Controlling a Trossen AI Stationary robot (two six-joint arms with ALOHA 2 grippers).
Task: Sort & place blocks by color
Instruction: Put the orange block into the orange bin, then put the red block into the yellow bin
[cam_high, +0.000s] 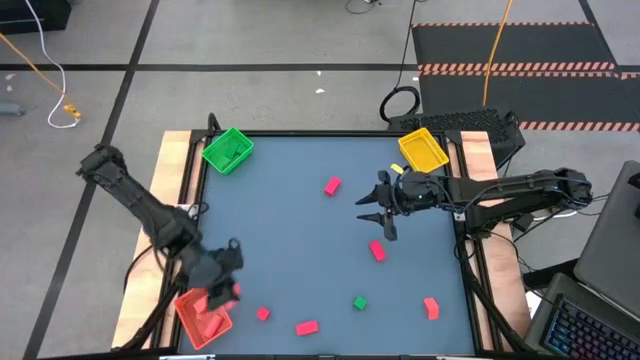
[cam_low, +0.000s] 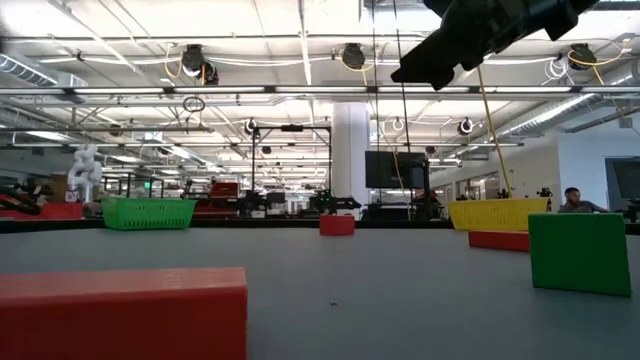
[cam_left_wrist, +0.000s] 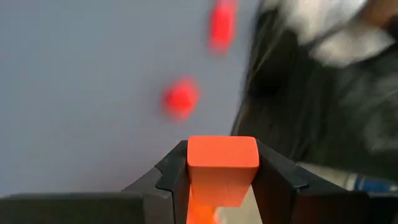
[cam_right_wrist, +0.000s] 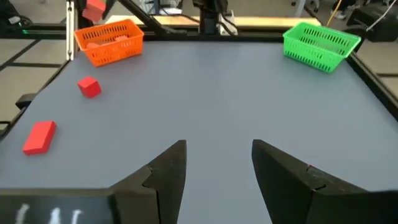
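We are clamping our left fingers (cam_left_wrist: 273, 177) on a salmon-orange block (cam_left_wrist: 222, 167) above the red tray (cam_high: 203, 320); our right fingers (cam_right_wrist: 283, 171) are hanging apart, empty, over the tabletop (cam_high: 290, 230)

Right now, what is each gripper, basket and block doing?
left gripper: shut on an orange block, above the red tray.
right gripper: open, empty, over the table's middle.
green tray: upright at a far corner.
yellow tray: upright at the other far corner.
green block: loose on the table.
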